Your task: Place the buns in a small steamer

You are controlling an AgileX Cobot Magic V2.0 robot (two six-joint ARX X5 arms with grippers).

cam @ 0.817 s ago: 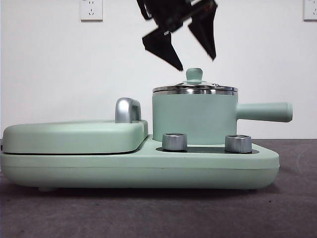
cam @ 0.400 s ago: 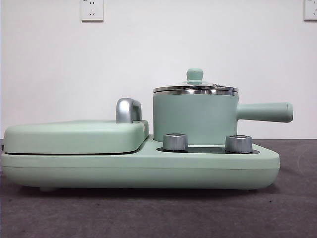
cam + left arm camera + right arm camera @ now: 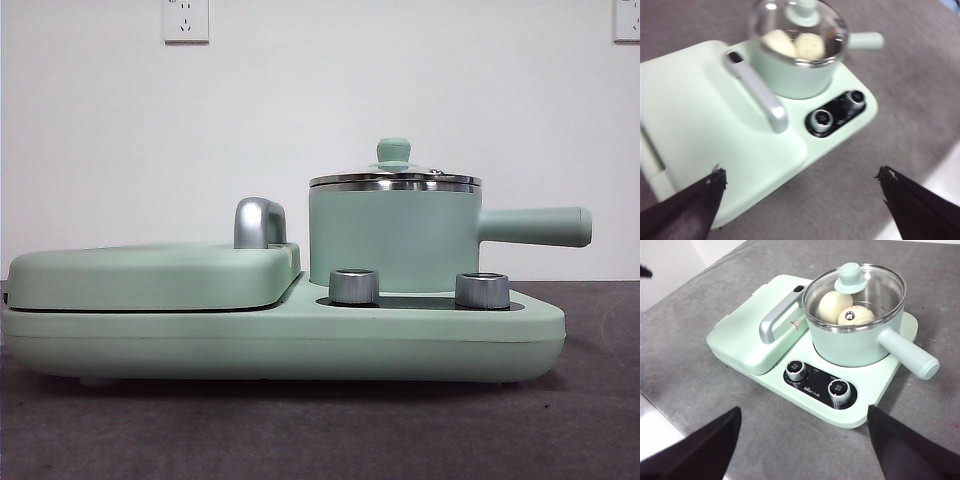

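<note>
a mint-green cooking appliance (image 3: 300, 345) sits on a dark grey table (image 3: 300, 430), seen side-on from a low front camera against a white wall. on the right half of the appliance stands the small steamer (image 3: 395, 240), a mint-green round pot with a straight side handle (image 3: 535, 226) pointing toward the table's right edge. its glass lid (image 3: 394, 180) with a steel rim and a green knob (image 3: 393, 152) is closed on the pot. below the pot, on the appliance's front ledge, are two silver dials (image 3: 353, 286) set side by side. the left half of the appliance is a flat lidded griddle (image 3: 150, 275) with a chrome handle (image 3: 258, 222) rising beside the pot.

the right wrist camera looks down through the glass lid and shows both buns (image 3: 846, 309) inside the steamer: a smooth rounded bun (image 3: 834, 305) and a ridged bun (image 3: 856, 315) touching it, partly hidden by a lid fitting. the left wrist camera shows the same two pale shapes in the pot, blurred.

no arm appears in the front view. the left gripper (image 3: 802, 192) hangs above the table's front side of the appliance, its two black jaws spread wide apart and holding nothing. the right gripper (image 3: 802, 437) also hangs above the table in front of the dials, jaws spread wide and empty. neither gripper touches the appliance.
</note>
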